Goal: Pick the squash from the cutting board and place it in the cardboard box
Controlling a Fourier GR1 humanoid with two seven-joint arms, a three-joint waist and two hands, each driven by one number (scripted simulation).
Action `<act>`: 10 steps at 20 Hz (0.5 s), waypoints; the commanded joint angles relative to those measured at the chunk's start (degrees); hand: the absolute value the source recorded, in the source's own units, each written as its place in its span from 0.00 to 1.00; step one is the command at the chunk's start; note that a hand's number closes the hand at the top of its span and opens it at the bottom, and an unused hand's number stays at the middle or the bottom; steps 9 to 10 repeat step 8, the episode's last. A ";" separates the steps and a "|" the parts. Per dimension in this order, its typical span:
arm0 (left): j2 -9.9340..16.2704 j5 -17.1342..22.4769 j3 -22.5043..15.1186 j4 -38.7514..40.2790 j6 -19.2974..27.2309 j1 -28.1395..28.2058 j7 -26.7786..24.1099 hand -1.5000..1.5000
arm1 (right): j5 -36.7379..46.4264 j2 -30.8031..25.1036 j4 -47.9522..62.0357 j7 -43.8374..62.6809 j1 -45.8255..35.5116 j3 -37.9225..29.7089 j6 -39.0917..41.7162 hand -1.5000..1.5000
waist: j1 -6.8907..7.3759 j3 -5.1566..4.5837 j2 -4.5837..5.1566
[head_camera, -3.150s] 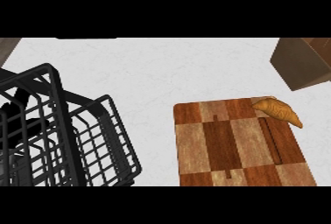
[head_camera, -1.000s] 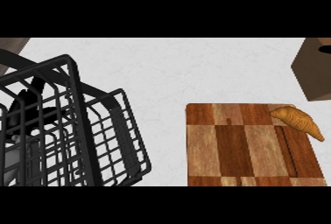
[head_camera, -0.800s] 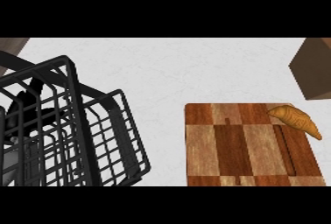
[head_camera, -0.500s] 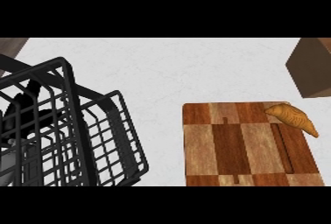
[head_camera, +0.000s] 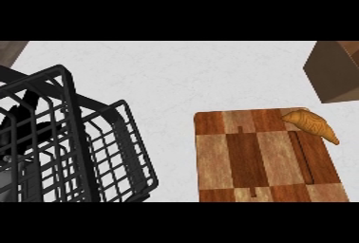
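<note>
The squash (head_camera: 312, 126), tan-orange and tapered, lies on the far right corner of the checkered wooden cutting board (head_camera: 245, 156). The cardboard box (head_camera: 338, 71) stands beyond the board at the upper right, partly cut off by the view's edge. My left hand (head_camera: 32, 102) shows at the far left behind the wires of a black basket, fingers straight and pointing up, holding nothing. Its grey forearm (head_camera: 8, 176) comes in below it. My right hand shows nowhere in the view.
A black wire basket (head_camera: 105, 142) fills the left side of the white counter (head_camera: 182, 71). A brown corner of some other object (head_camera: 10, 50) sits at the top left. Bare counter lies between the basket and the board.
The whole view has slid slightly, so the board and box sit a little further left than a second ago. The squash keeps its place on the board.
</note>
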 commanded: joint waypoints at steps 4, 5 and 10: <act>-1.82 -0.51 -0.41 1.83 1.31 4.46 -0.24 0.50 | -1.22 -5.95 0.89 -2.79 7.33 -1.47 6.80 0.00 | -0.27 -0.64 0.20; -2.28 0.07 -0.79 1.35 0.99 4.40 0.15 0.50 | -1.40 -6.63 0.97 -4.18 8.69 -1.67 8.57 0.00 | -0.41 -0.56 0.24; -0.08 1.19 1.40 2.16 -0.41 2.58 0.30 0.50 | -0.60 -6.63 1.36 -7.57 13.04 -0.96 10.81 0.00 | -0.76 -0.44 0.43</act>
